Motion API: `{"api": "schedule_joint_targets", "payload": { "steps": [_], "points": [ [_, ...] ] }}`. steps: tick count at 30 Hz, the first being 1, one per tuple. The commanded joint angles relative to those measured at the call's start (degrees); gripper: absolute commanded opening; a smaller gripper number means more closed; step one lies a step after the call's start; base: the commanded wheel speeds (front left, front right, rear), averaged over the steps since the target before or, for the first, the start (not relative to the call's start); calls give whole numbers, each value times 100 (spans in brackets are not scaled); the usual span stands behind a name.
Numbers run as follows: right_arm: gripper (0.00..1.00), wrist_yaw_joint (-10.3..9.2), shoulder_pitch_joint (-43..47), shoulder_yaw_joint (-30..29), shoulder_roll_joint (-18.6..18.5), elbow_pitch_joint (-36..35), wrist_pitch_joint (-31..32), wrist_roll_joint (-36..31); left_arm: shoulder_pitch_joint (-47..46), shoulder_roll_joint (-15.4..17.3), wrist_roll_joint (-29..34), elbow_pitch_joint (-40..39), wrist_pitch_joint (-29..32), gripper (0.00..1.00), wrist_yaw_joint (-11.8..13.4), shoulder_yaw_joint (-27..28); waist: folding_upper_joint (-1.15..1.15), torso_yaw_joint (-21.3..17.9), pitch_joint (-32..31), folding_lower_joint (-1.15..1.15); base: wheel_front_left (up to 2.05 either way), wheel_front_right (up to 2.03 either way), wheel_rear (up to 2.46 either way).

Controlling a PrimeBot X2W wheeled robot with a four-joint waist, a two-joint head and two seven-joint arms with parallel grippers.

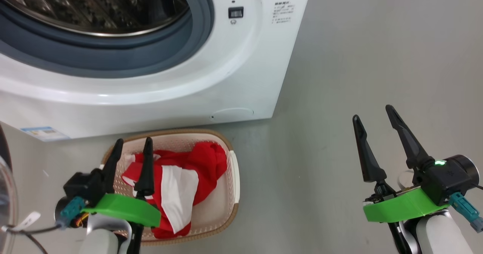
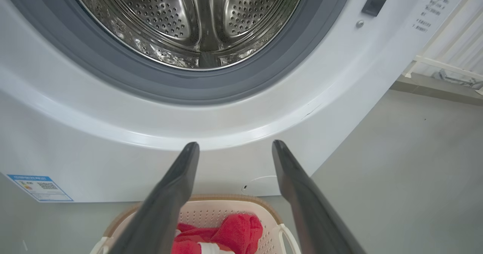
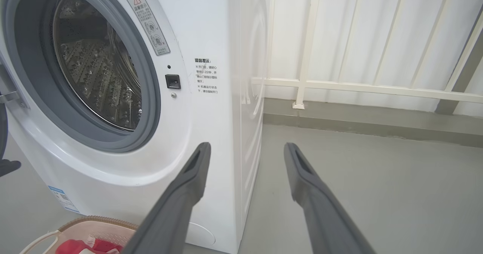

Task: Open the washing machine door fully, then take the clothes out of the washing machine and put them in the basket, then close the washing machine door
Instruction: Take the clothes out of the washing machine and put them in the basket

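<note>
Bright red fabric clothes w/ broad white panels lay heaped in the small cream perforated plastic basket w/ brown woven-look rim, which sat on the grey floor just in front of the white boxy front-loader washing machine, below its opening. Perforated steel drum looked empty as far as the views reached, so door-opening & unloading seemed done; prob. only shutting the door was left. The big round washing machine door w/ black rim & clear glass bowl stood swung out at the robot's left, just a sliver at the head view's edge, so its exact angle couldn't be told. The heap's long axis ran approx. from the basket's far side by the machine toward the near rim, white panel pointing at the robot, red bulk at the far right. Left jaws were spread wide, holding nothing, above the basket's left part. Right jaws were also wide apart & empty, over bare floor well right of the basket.
</note>
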Motion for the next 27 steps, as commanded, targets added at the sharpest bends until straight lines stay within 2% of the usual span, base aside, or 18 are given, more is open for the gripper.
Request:
{"api": "schedule_joint_targets", "payload": {
  "steps": [1,7,11,27],
  "points": [
    [100,36,47,131,-19,-103,-36,5,233,99,71,-479,-69,100,119,167,0,10,-271,0,0,0,0],
    [100,36,190,91,-19,-42,-36,-39,754,98,160,-1451,-69,100,399,48,0,16,-668,0,0,0,0],
    [100,36,291,109,-19,-31,-36,-47,1041,98,277,-1894,-69,100,495,50,0,-4,-896,0,0,0,0],
    [100,36,897,-11,-19,-129,-36,-95,2044,99,441,-2656,-69,100,846,3,0,30,-1698,0,0,0,0]
  ]
}}
